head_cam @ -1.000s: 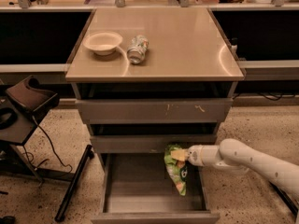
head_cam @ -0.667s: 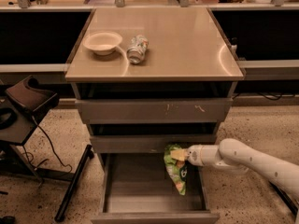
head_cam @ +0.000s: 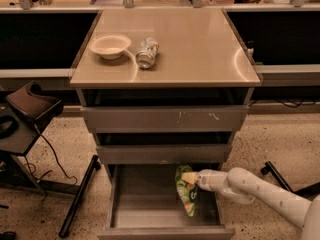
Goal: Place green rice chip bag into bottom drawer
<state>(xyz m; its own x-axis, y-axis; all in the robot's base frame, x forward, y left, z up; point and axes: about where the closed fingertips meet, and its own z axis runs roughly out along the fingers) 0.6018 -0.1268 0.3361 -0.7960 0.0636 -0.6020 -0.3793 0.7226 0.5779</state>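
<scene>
The green rice chip bag (head_cam: pixel 187 193) is a crinkled green foil bag hanging upright inside the open bottom drawer (head_cam: pixel 145 206), right of its middle. My gripper (head_cam: pixel 190 178) comes in from the right on a white arm and is shut on the bag's top edge. The bag's lower end hangs close to the grey drawer floor; I cannot tell if it touches. The drawer is pulled out toward me, its front panel (head_cam: pixel 165 232) at the lower edge of the view.
Two shallower drawers (head_cam: pixel 165 118) above are slightly pulled out. On the cabinet top sit a white bowl (head_cam: pixel 110 45) and a lying silver-green can (head_cam: pixel 147 52). A dark stand with cables (head_cam: pixel 30 114) stands at the left, a black leg (head_cam: pixel 275 173) at the right.
The bag and gripper have moved down; the bag hangs deeper in the drawer.
</scene>
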